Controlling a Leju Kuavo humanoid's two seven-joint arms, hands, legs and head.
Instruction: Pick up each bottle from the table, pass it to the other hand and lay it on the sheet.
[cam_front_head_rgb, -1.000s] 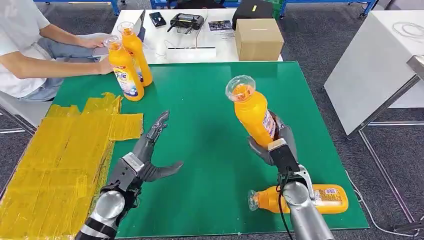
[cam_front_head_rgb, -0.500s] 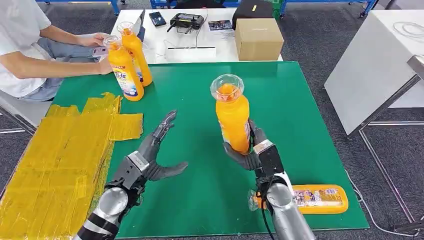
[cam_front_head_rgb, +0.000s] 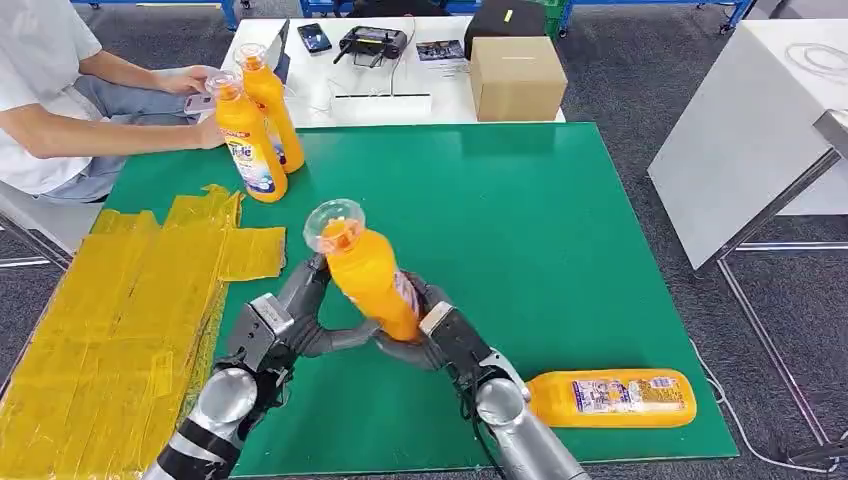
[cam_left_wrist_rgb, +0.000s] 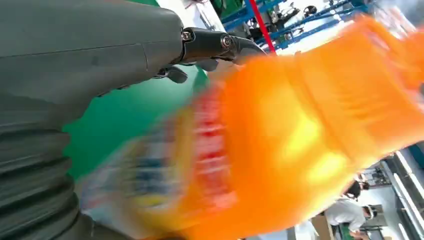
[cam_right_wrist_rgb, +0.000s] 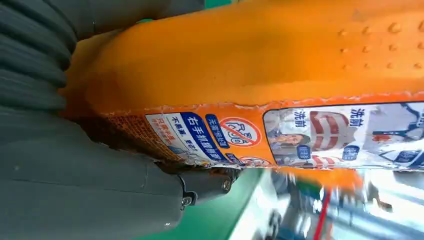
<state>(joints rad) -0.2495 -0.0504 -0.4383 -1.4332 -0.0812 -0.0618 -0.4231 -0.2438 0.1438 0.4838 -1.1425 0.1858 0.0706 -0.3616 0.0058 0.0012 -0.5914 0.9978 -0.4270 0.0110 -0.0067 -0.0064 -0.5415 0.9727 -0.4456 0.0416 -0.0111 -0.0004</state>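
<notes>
grey carpet floor (cam_front_head_rgb: 640, 90), white side table (cam_front_head_rgb: 740, 130)

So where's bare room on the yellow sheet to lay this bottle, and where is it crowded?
The yellow sheet is bare throughout, just beyond the left hand. Crowded spots: the mat's far corner with two upright bottles, and the near edge by the lying bottle.

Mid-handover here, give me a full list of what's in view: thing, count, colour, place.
held bottle: 1, orange, tilted above the mat between both robot hands
lying bottle: 1, orange, near right of mat
standing bottles: 2, orange, far left corner of mat
mat: 1, green, covers table
sheet: 1, yellow, left of mat
cardboard box: 1, brown, white table behind
person: 1, white shirt, seated far left
right robot hand: grips held bottle
left robot hand: fingers spread beside bottle; contact unclear
</notes>
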